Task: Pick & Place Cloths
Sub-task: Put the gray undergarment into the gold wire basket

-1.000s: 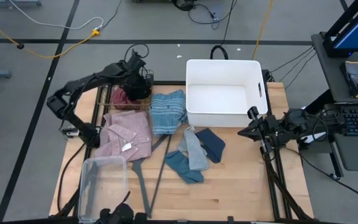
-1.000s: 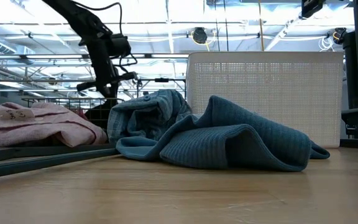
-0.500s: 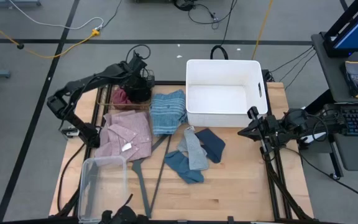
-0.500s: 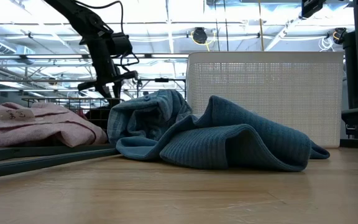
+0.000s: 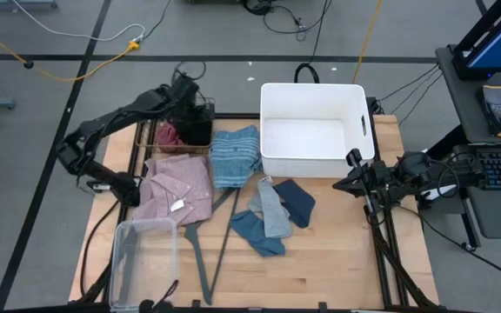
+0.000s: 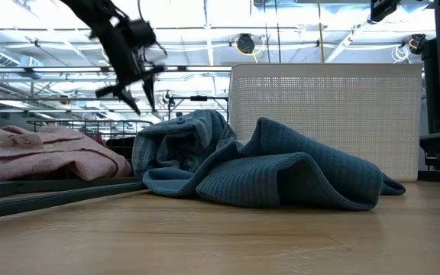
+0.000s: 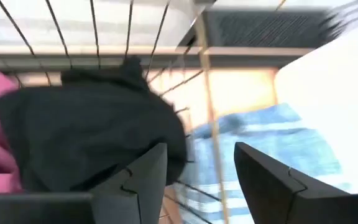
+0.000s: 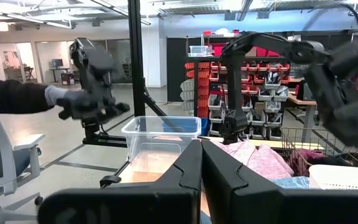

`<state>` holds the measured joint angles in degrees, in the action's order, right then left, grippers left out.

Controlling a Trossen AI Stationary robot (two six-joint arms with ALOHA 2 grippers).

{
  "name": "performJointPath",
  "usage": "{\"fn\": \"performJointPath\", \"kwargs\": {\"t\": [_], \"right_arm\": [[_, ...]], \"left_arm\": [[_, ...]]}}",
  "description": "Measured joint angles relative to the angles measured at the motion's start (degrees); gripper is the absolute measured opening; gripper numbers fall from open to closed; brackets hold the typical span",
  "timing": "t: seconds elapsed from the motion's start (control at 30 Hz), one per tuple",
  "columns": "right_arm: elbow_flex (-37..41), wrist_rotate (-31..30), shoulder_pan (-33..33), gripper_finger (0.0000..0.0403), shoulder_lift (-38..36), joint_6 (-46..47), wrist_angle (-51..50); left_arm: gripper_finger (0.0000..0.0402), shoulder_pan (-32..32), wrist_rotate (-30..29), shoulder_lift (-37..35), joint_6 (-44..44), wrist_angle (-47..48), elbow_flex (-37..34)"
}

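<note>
1. The right gripper (image 8: 201,163) shows its two dark jaws pressed together.
2. Beyond them stands a clear plastic bin (image 8: 156,137).
3. A pink cloth (image 8: 260,158) lies near a white basket (image 8: 344,176).
4. A black sleeve (image 8: 11,96) reaches in.

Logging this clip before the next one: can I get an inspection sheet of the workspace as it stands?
Surface: wooden table, part bare.
Job's things: pink checked shirt, blue striped towel, pale grey-blue piece, navy piece, teal piece on the table; black cloth and maroon cloth in the wire basket.
Clutter: white bin, clear tub, grey hanger.
Grippers: left gripper above the wire basket, jaws open, empty; right gripper at the table's right edge, shut.
Cables: yellow and white leads on the floor.
Surroundings: a person's sleeve, a monitor.
</note>
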<state>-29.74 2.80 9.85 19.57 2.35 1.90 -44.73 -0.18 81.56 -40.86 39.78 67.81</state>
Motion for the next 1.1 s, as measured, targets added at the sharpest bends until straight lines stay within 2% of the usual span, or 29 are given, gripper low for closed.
{"fn": "performJointPath", "kwargs": {"t": [0.2,0.47,0.7,0.87,0.97,1.1], "right_arm": [[0.0,0.0,0.0,0.0000,0.0,0.0,0.0],[0.0,0.2,0.0,0.0000,0.0,0.0,0.0],[0.0,0.4,0.0,0.0000,0.0,1.2,0.0],[0.0,0.4,0.0,0.0000,0.0,10.1,0.0],[0.0,0.4,0.0,0.0000,0.0,13.1,0.0],[0.0,0.3,0.0,0.0000,0.0,13.7,0.0]], "left_arm": [[0.0175,4.1,-0.3,-10.5,0.6,-1.0,0.0],[0.0141,15.9,-3.1,-19.6,2.0,-1.0,0.0],[0.0122,26.0,-3.4,-21.4,3.3,-0.9,0.0],[0.0105,32.7,-6.8,-21.1,3.4,-1.1,0.0],[0.0088,36.5,-10.2,-20.9,3.8,-1.8,0.0],[0.0050,40.8,-10.9,-21.0,6.6,-7.3,0.0]]}}
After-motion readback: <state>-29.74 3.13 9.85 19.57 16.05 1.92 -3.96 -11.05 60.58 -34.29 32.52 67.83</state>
